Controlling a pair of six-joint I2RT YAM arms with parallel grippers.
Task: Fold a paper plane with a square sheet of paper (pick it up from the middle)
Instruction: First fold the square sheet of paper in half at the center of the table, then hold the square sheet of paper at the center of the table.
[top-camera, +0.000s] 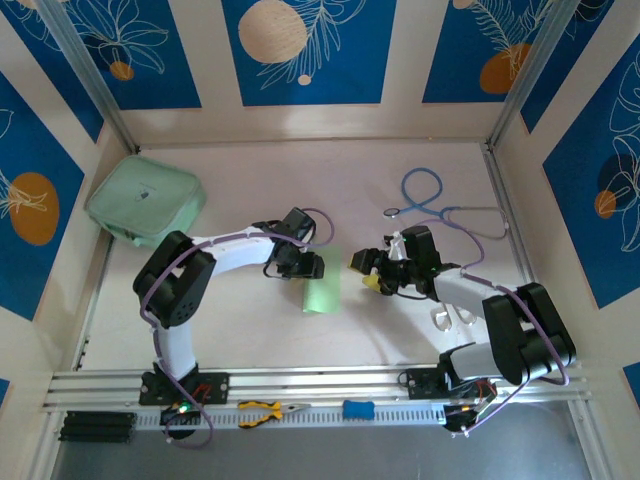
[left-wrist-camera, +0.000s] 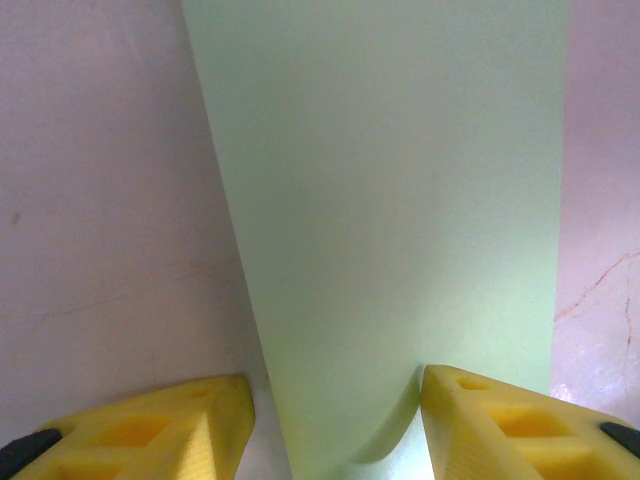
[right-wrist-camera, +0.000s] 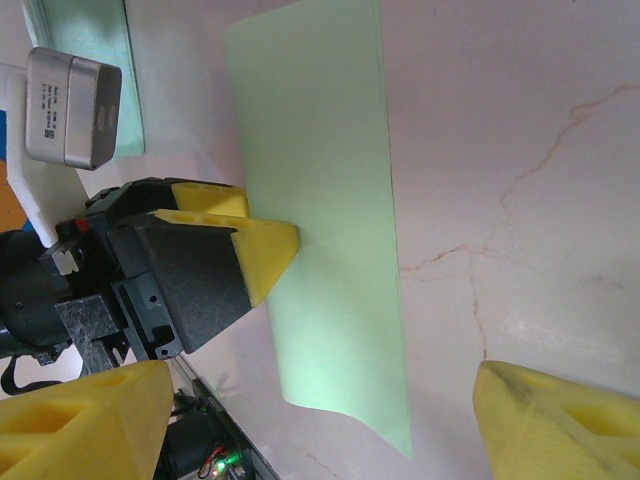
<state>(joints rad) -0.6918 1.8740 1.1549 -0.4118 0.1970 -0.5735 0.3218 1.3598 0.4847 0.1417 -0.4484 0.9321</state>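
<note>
A pale table seen from above, walled with blue and cream leaf-print panels. Near its centre, a little toward 6 o'clock, lies the light-green sheet of paper (top-camera: 322, 295), folded over lengthwise on the table (top-camera: 250, 180) and showing as a narrow upright strip.

The left gripper (top-camera: 312, 268) sits at the sheet's 11 o'clock corner. Its jaws are parted and clench nothing. In its wrist view the two yellow fingers (left-wrist-camera: 150, 425) stand at 7 and 5 o'clock with the paper running up between them toward 12 o'clock. The finger at 5 o'clock overlaps the sheet's edge and the other is over bare table. Seen from the right wrist, one yellow fingertip rests on the paper's long edge.

The right gripper (top-camera: 364, 272) hovers just beside the sheet at its 2 o'clock, not touching it. It is released, with its yellow fingers (right-wrist-camera: 560, 420) spread wide and nothing between them.

A thick mint-green pouch (top-camera: 145, 200) lies at 10 o'clock, well apart from the sheet. A blue stethoscope (top-camera: 440, 205) lies at 2 o'clock. Yellow-handled pliers (top-camera: 265, 410) rest on the rail at 6 o'clock
</note>
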